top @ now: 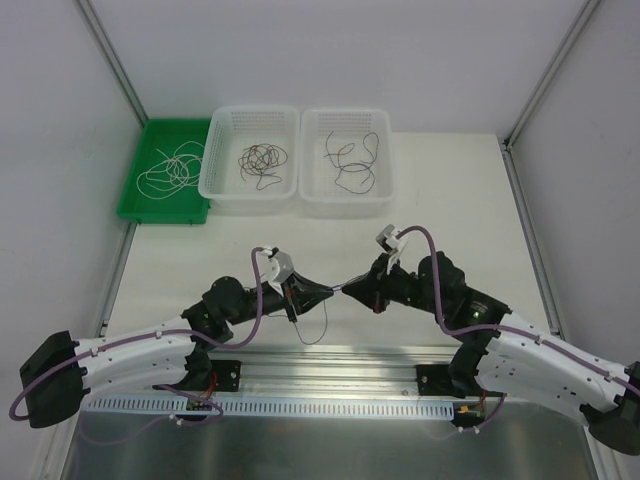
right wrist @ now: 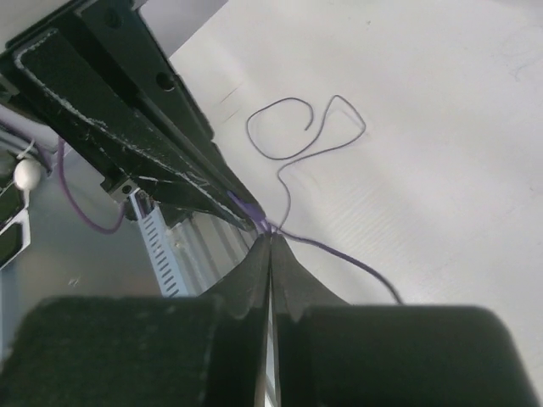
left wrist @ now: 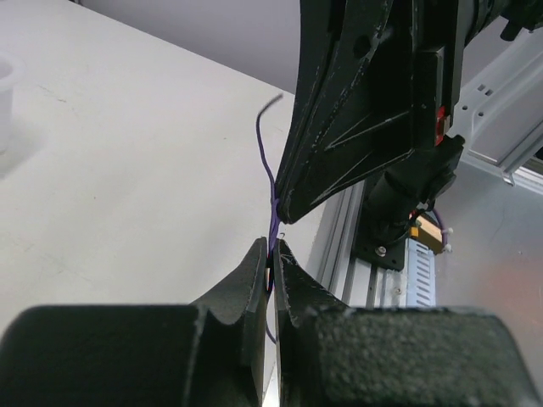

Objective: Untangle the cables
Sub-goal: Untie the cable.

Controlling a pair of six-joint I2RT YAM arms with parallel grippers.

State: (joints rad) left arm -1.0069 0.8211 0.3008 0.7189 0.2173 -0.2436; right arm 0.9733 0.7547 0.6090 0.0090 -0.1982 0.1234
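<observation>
A thin purple-dark cable (top: 321, 322) hangs between my two grippers and trails onto the table. My left gripper (top: 333, 291) and right gripper (top: 352, 288) meet tip to tip near the table's front, each shut on this cable. In the left wrist view my left gripper (left wrist: 271, 252) pinches the cable (left wrist: 266, 165), with the right gripper's fingers (left wrist: 356, 127) just above. In the right wrist view my right gripper (right wrist: 271, 236) pinches the cable (right wrist: 287, 182), which loops on the table, and the left gripper's fingers (right wrist: 161, 136) touch the same spot. More cables lie at the back.
At the back stand a green tray (top: 135, 205) with a whitish cable (top: 170, 172), a white basket (top: 215, 185) with a dark tangle (top: 262, 160), and a second white basket (top: 385, 190) with loose dark cables (top: 352, 162). A metal rail (top: 330, 375) runs along the front.
</observation>
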